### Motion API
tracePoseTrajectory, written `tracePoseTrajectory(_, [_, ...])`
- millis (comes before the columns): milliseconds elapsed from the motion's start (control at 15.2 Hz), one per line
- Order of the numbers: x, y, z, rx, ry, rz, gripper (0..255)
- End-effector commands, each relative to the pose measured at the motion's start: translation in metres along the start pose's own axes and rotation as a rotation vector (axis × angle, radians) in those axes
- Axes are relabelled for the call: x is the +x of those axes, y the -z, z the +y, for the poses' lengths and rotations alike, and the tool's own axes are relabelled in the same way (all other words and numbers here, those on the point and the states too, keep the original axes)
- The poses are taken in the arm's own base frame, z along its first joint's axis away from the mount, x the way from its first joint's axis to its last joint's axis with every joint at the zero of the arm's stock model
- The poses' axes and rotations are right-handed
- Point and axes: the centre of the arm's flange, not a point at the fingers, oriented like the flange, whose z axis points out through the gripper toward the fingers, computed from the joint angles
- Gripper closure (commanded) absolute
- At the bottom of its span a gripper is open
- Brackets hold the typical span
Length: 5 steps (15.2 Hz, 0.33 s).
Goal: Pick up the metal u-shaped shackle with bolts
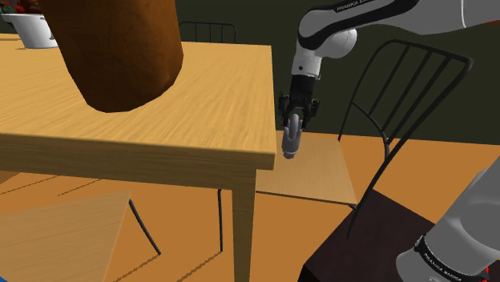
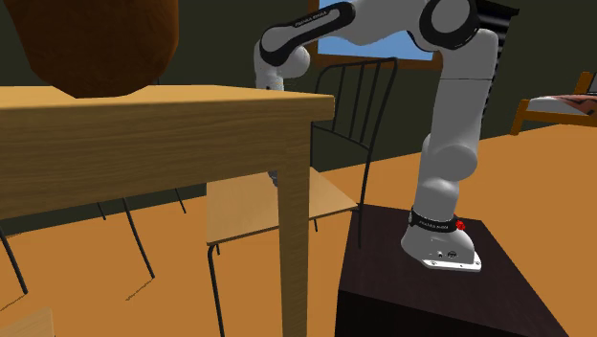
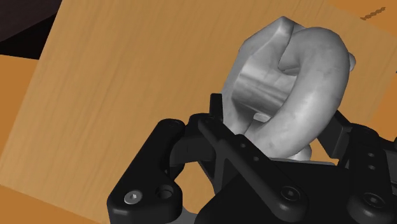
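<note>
A grey metal U-shaped shackle hangs in the air just off the wooden table's corner, over a chair seat. My black gripper points downward and is shut on the shackle's upper part. In the wrist view the shackle juts out past the gripper. Its curved bow and thick bolt are clasped between the two black fingers, with the wooden chair seat behind it.
The wooden table carries a big brown rounded object and a white pot at the back. A wire-backed chair stands beside the table. My dark stand sits on the orange floor.
</note>
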Motion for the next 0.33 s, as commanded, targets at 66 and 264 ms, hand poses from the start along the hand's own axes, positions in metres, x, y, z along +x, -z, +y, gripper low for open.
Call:
tracePoseTrajectory(66, [-0.005,0.015,-0.003,0.000,0.000,0.000,255])
tracePoseTrajectory(264, [-0.007,0.021,-0.005,0.000,0.000,0.000,255])
